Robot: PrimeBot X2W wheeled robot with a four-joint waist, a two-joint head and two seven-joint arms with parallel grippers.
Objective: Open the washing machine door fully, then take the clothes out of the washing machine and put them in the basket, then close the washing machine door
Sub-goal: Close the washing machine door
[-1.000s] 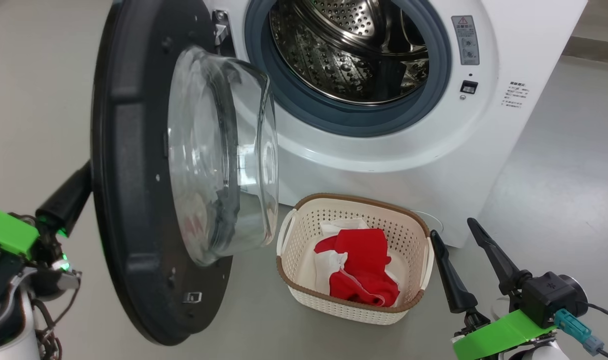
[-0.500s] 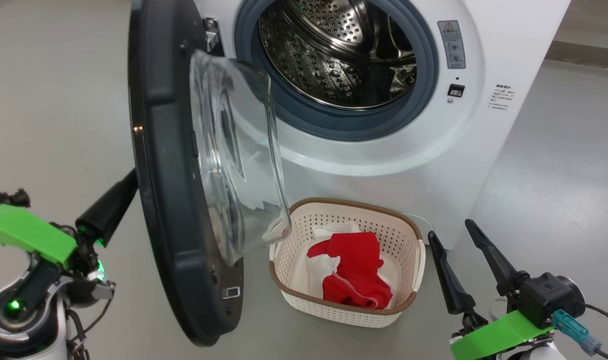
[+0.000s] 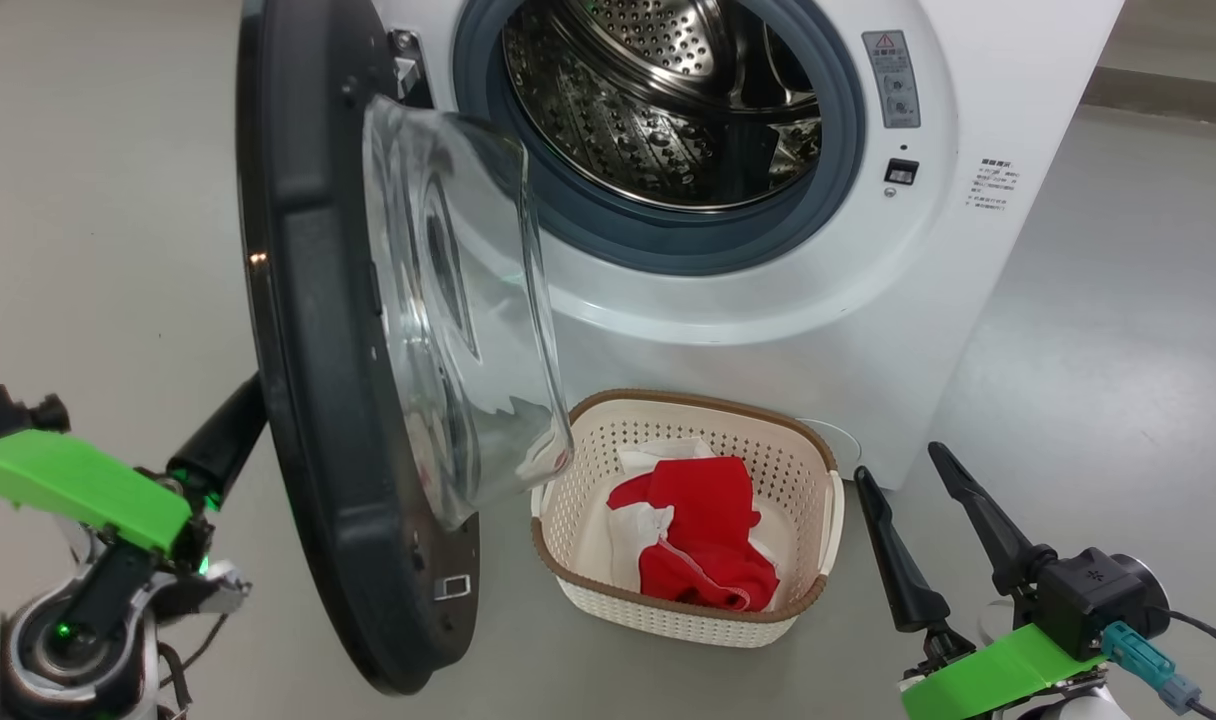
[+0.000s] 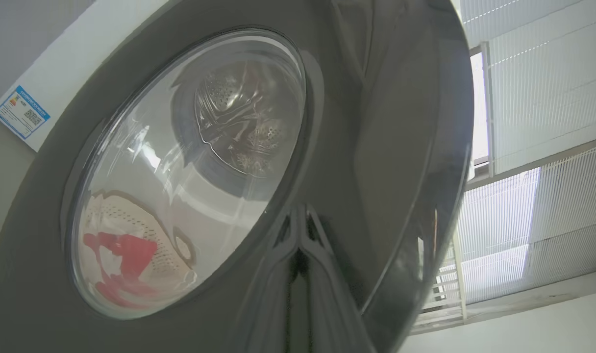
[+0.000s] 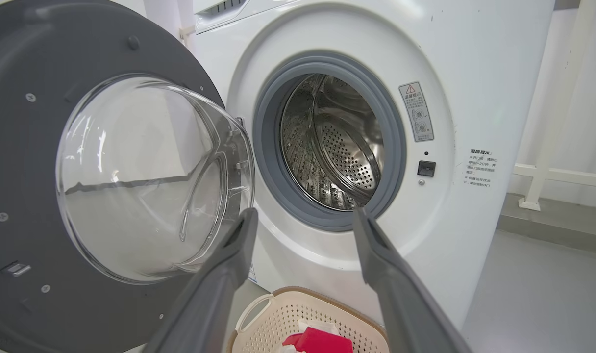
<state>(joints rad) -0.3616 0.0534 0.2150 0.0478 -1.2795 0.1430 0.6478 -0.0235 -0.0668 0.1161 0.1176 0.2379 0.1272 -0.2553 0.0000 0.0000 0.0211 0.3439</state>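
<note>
The washing machine [image 3: 768, 300] stands with its door [image 3: 308, 350] about half open, the glass bowl [image 3: 458, 300] facing the basket. Bare steel shows in the drum [image 3: 668, 100]. Red and white clothes [image 3: 703, 540] lie in the cream basket [image 3: 668, 620] on the floor below the opening. My left gripper [image 3: 238, 420] is shut, its tips hidden behind the door. In the left wrist view the shut left gripper [image 4: 298, 274] meets its own reflection on the door's glossy outer face [image 4: 376, 147]. My right gripper [image 3: 900, 462] stands open and empty to the right of the basket. The open right gripper [image 5: 304, 213] points at the drum [image 5: 337, 147].
Grey floor [image 3: 1098, 330] spreads to the right of the machine and to the left behind the door. A white railing and a step [image 5: 538, 201] stand beyond the machine's right side. Slatted blinds [image 4: 538, 88] show past the door's edge.
The door has swung some way toward the machine, now more edge-on to the head camera. My left gripper has followed behind it, rightward. The right gripper has stayed put.
</note>
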